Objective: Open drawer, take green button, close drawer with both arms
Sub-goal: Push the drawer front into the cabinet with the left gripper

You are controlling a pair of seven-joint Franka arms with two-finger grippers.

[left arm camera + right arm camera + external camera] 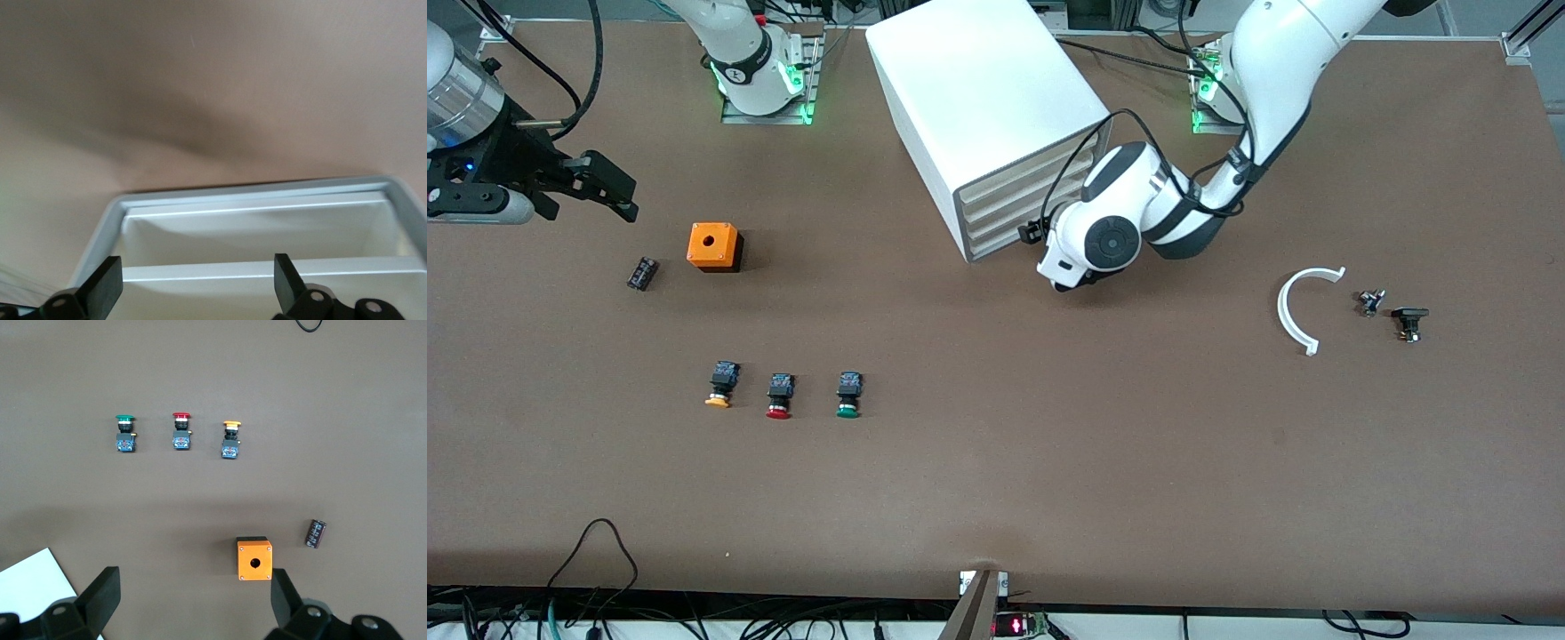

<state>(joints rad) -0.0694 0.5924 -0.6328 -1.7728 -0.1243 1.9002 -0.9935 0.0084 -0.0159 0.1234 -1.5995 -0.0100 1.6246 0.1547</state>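
Brown table [1049,480], bearing a white cabinet [978,98] of four stacked drawers, all pushed in.

Left gripper [197,283], fingers spread wide, poised right at the cabinet's grey-rimmed front, level with the lower drawers of the stack; touching or not, impossible to tell.

Right gripper [193,597], fingers likewise spread, hanging above the table's right-arm end, just beside an orange box [713,246] and a small dark cylinder [642,272].

Green-capped button [848,395] out on the table, well apart from both grippers, in a row with a red-capped button [780,396] and an orange-capped button [721,384].
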